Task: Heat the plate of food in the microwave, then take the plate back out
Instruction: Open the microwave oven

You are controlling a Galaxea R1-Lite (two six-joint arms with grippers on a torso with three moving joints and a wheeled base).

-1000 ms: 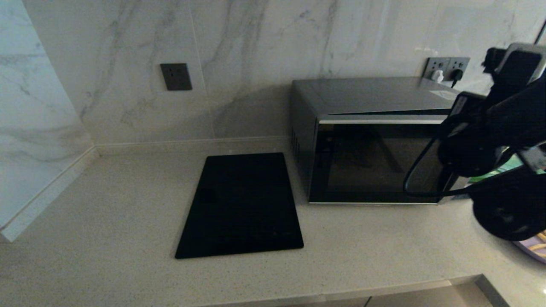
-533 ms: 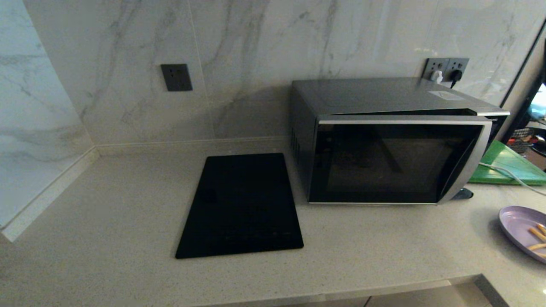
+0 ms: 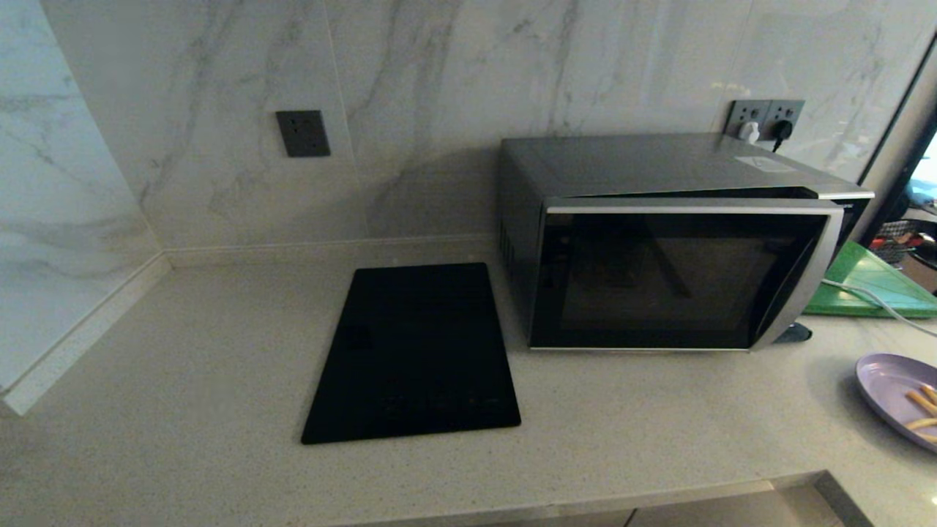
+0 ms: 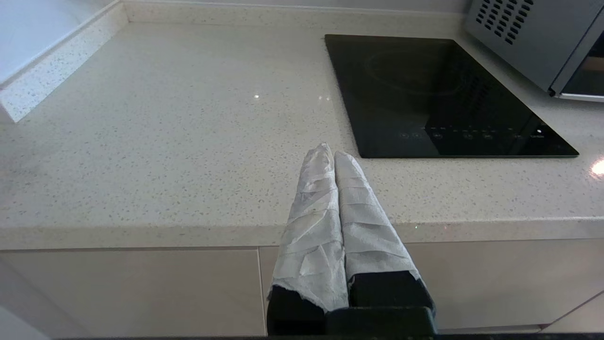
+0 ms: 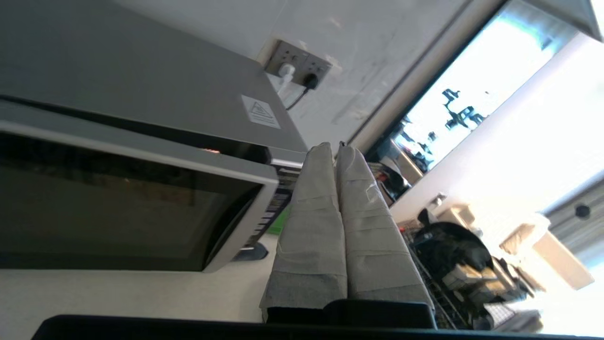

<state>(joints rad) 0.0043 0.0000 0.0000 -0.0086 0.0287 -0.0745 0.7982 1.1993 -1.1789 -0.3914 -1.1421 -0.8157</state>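
The silver-grey microwave (image 3: 659, 241) stands at the back right of the counter, its dark glass door (image 3: 673, 282) swung slightly ajar at the right side. The lavender plate of food (image 3: 899, 399) with a few orange-tan sticks lies on the counter at the far right edge of the head view, partly cut off. Neither arm shows in the head view. My right gripper (image 5: 333, 147) is shut and empty, held in the air to the right of the microwave (image 5: 141, 156). My left gripper (image 4: 330, 152) is shut and empty, parked over the counter's front edge.
A flat black rectangular panel (image 3: 413, 351) is set into the counter left of the microwave. A green board (image 3: 867, 282) with a white cable lies behind the plate. Wall sockets (image 3: 765, 117) sit behind the microwave. A marble side wall (image 3: 58, 219) bounds the left.
The right arm, which blocked the microwave's right side a second ago, has swung out of the head view, uncovering the ajar door, the green board and the plate.
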